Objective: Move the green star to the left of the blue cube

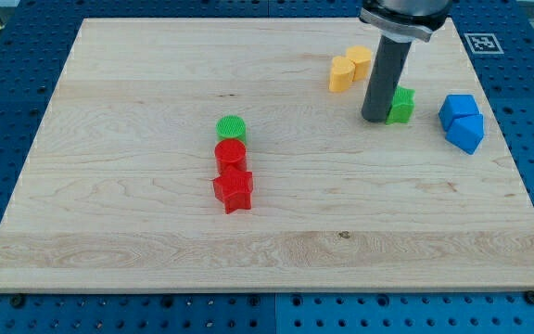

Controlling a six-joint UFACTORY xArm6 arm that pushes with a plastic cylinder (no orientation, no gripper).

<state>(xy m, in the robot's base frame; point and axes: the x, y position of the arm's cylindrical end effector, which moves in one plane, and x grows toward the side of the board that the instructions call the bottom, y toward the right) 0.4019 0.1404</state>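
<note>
camera view: my tip (pixel 375 119) touches the green star (pixel 401 106), left of the blue cube (pixel 461 122).

— What can be seen of the arm?

— Only its lower end is shown. A straight rod (pixel 384 79) is seen, round in section and dark grey, almost black, with a smooth matt surface.

— And above the rod?

— A wider round collar (pixel 406 17) is seen at the top edge, black, with a thin pale metallic rim around its underside. The rest is cut off by the frame.

— Any cables, screws or markings?

— None can be made out on the visible part.

— And the end?

— My tip (pixel 375 119) is seen as a plain blunt end, as wide as the rod, the same dark colour.
</note>
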